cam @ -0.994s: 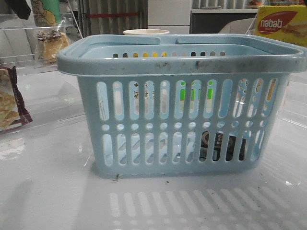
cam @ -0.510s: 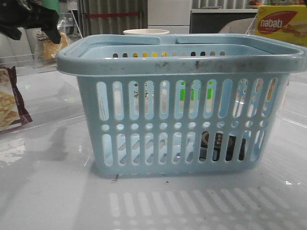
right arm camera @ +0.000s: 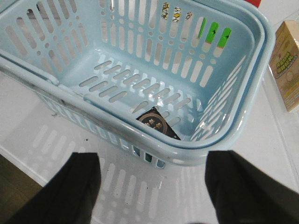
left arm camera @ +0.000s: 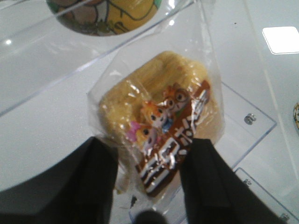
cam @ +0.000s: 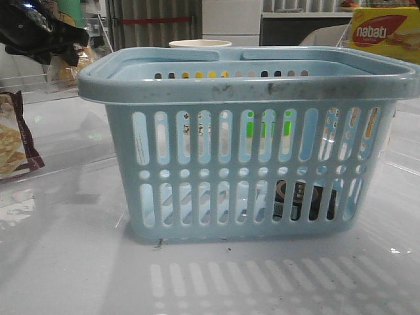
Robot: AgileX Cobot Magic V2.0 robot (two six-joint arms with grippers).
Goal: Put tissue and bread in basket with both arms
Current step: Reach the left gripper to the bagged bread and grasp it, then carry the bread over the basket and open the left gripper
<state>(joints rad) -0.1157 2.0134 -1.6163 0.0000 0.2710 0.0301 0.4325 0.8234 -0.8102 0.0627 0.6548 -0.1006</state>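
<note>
**Left arm drops toward the bread while the tissue already lies in the basket**

The biggest change is at the far left of the front view: a second ago that corner showed only the packets behind the clear partition and the gripper's dark tips at the top, half a second ago more of the gripper had entered, and now the left gripper sits lower and further in, covering the upper part of the bread there. I read this as the approach to the grasp, so the bread half of the task is only starting.

The basket has not shifted in that time. It stands upright on the pale surface, handles folded down on the rim. In the right wrist view the basket lies just beyond the right gripper, whose fingers are spread wide with nothing between them and held clear above the surface, outside the near rim.

Inside the basket is a single item, the tissue, flat on the floor in the corner nearest those fingers. The same dark pack shows through the lower slots in the front view, tissue, unmoved. That half of the task looks done.

In the left wrist view the bread lies on a clear tray, not in the basket. The left fingers are spread, one on each side of the packet's near end; they straddle it, but whether they touch the plastic I cannot tell. A round printed pack sits beyond the bread, away from the fingers.
</note>
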